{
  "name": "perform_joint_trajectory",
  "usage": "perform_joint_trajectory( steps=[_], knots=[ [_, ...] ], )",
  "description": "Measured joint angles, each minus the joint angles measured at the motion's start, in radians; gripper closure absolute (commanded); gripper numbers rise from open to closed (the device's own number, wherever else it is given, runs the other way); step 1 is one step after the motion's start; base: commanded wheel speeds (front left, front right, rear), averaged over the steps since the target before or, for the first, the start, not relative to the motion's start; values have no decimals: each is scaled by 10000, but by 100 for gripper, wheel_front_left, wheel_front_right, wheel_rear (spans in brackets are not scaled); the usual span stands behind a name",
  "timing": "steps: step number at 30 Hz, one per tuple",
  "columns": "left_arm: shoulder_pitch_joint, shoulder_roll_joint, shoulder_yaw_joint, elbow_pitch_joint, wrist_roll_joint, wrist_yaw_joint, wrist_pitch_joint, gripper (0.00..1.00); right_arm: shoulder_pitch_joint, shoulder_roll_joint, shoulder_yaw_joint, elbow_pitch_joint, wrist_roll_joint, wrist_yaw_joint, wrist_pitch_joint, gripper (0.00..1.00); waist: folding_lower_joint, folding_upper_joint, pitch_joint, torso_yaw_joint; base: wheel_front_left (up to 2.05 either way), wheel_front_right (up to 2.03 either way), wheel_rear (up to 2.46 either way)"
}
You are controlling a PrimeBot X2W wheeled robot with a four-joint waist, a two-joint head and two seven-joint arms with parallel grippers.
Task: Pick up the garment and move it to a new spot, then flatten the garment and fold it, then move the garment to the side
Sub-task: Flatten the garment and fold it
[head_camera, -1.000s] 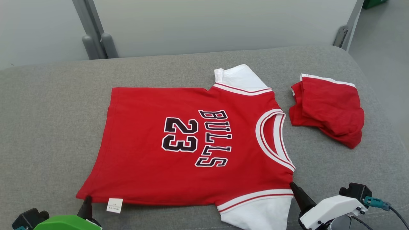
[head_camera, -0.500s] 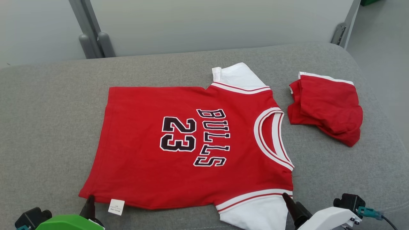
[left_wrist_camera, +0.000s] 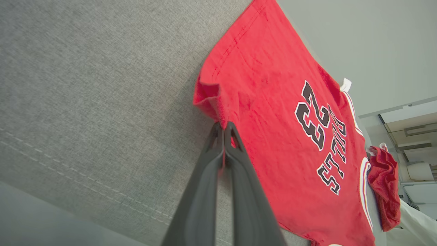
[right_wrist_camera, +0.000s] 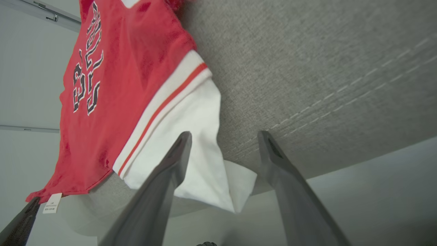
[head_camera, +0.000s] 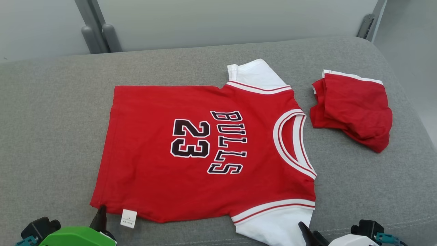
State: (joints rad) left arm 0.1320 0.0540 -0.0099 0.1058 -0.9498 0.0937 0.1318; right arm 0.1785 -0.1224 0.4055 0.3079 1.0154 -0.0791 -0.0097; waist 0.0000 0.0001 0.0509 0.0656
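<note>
- Plainly, from the head view the red jersey lies spread flat on the grey cushion, with its collar toward the robot's right. A bundled red cloth sits just beside the collar, not touching it.
- The left wrist view adds the grip: the left gripper is clenched on the jersey's near hem corner, which puckers up off the cushion.
- The right wrist view shows the right gripper spread wide, holding nothing. The white sleeve drapes over the cushion's front edge beside one finger.
- A white label hangs at the hem near the left gripper.
</note>
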Motion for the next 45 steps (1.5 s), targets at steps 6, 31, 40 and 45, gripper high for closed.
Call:
perform_joint_trajectory(
  steps=[6, 31, 40, 45],
  knots=[
    [-27, -4, -96, -12, 219, 25, 4, 100, -374, 186, 387, 393, -236, 228, 2, 19, 0, 0, 107, 152, 0, 0, 0],
    [-25, 0, 265, -270, 215, 123, -2, 100, -55, 558, 297, -719, 1569, 1361, 466, 100, 0, 0, -235, 71, 0, 0, 0],
    [58, 17, 514, -552, 213, 132, -2, 100, 660, 623, 307, -2623, 3196, 1496, 1304, 100, 0, 0, -146, -157, 0, 0, 0],
    [70, 42, 495, -677, 217, 138, 96, 100, 662, 642, -184, -3319, 3739, 1396, 1340, 100, 0, 0, 8, -213, 0, 0, 0]
  ],
)
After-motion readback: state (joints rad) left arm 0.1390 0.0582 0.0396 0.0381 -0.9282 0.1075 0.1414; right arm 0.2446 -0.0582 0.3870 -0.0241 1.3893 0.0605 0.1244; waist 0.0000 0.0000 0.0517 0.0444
